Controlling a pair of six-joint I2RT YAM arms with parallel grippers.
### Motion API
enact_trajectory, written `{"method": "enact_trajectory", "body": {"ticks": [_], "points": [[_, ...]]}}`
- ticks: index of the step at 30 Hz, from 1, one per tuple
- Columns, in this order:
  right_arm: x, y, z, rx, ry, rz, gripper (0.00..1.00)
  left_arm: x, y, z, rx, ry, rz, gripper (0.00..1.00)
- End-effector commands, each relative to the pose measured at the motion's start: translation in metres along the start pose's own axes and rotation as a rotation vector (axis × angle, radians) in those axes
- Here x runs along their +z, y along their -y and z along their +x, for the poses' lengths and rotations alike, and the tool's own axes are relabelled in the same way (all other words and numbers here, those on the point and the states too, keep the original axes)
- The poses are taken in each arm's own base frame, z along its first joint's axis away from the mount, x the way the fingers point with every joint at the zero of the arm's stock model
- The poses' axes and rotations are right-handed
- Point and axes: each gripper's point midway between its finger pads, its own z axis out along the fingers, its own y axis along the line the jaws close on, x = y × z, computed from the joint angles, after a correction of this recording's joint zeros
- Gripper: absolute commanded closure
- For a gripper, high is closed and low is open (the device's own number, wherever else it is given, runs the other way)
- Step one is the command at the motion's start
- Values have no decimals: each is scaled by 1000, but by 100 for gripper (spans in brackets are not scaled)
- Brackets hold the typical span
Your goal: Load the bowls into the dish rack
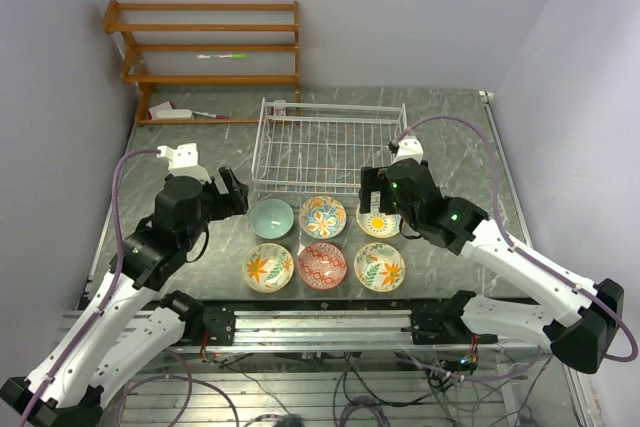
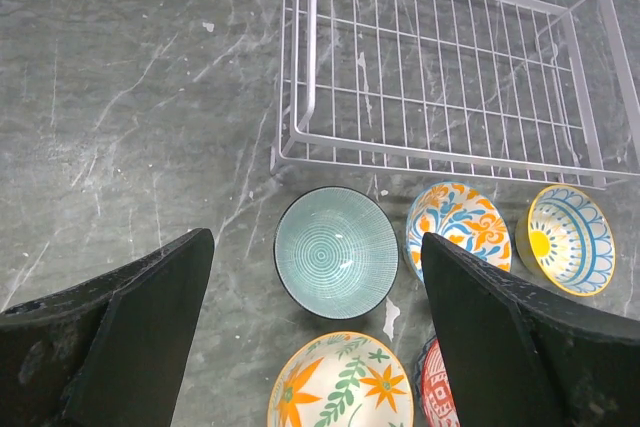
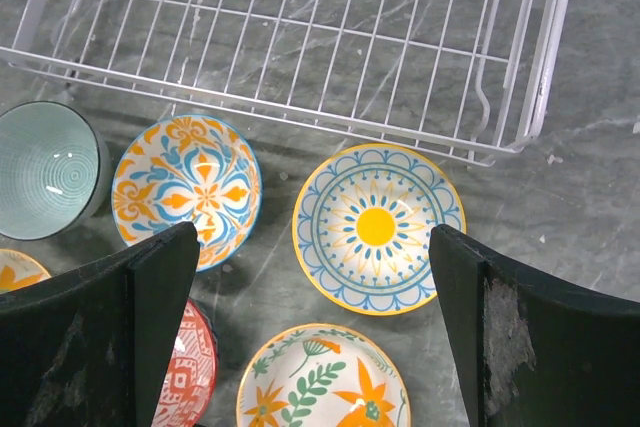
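Right now, your left hand (image 2: 315, 239) hovers wide open just beside the teal bowl (image 2: 335, 252), your right hand (image 3: 312, 237) spread wide over the yellow sun-patterned bowl (image 3: 377, 227), and all six bowls (image 1: 322, 265) sit on the counter (image 1: 200, 142) just outside the white wire dish rack (image 1: 322, 147).

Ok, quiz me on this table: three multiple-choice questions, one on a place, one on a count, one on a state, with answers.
1. Where is the teal bowl?
A) far row, left end
B) near row, middle
C) near row, right end

2. How many bowls stand on the table?
A) four
B) six
C) eight

3. The right pincer is:
A) open, holding nothing
B) shut on a bowl
C) out of sight

Answers:
1 A: it sits leftmost in the row nearest the dish rack.
2 B: there are two rows of three.
3 A: it gapes wide above the yellow-centred bowl, gripping nothing.
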Motion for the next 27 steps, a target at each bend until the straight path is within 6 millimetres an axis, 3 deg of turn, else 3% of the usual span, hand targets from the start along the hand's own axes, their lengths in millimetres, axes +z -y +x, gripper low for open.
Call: {"method": "enact_trajectory", "body": {"ticks": [1,9,18,27], "points": [[-4,4,-3,-14,2,21,0,-6,-1,-11,-21,31,-8,5],[-10,-3,13,-66,-12,-81,0,-7,-1,-11,-28,36,-1,5],[10,-10,69,-79,-121,-144,5,-10,-3,-10,-35,42,-6,5],[32,-17,88,-89,-148,-155,28,-10,-2,-10,-34,37,1,5]]}}
